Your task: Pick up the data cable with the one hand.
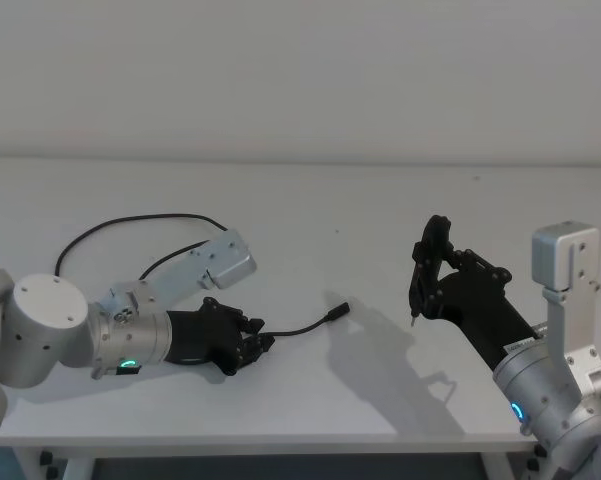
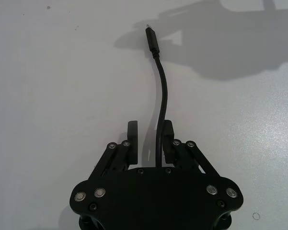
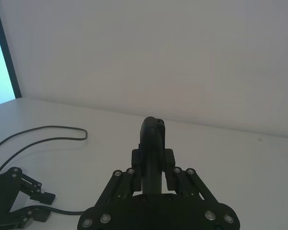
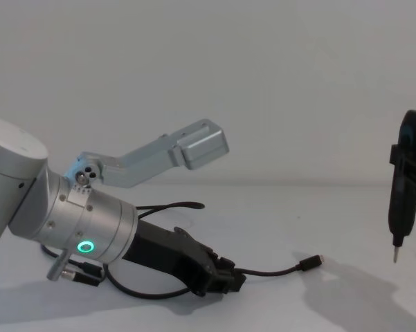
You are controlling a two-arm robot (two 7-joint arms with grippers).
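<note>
The data cable (image 1: 300, 327) is a thin black cord lying on the white table (image 1: 380, 210), with one plug (image 1: 338, 312) near the middle. Its far part loops behind my left arm (image 1: 130, 225). My left gripper (image 1: 260, 338) is low over the table and open. In the left wrist view the cable (image 2: 163, 91) runs between the left gripper's (image 2: 150, 132) fingers, close against one finger (image 2: 167, 132). The chest view has the plug (image 4: 310, 262) lying just ahead of the left gripper (image 4: 232, 280). My right gripper (image 1: 427, 270) hangs above the table to the right, shut on a black pin-tipped tool (image 3: 152, 139).
The tool's pin tip (image 4: 394, 257) hangs a little above the table on the right. A pale wall stands behind the table's far edge (image 1: 300, 160). The cable's loop (image 3: 48, 129) lies on the table behind the left arm.
</note>
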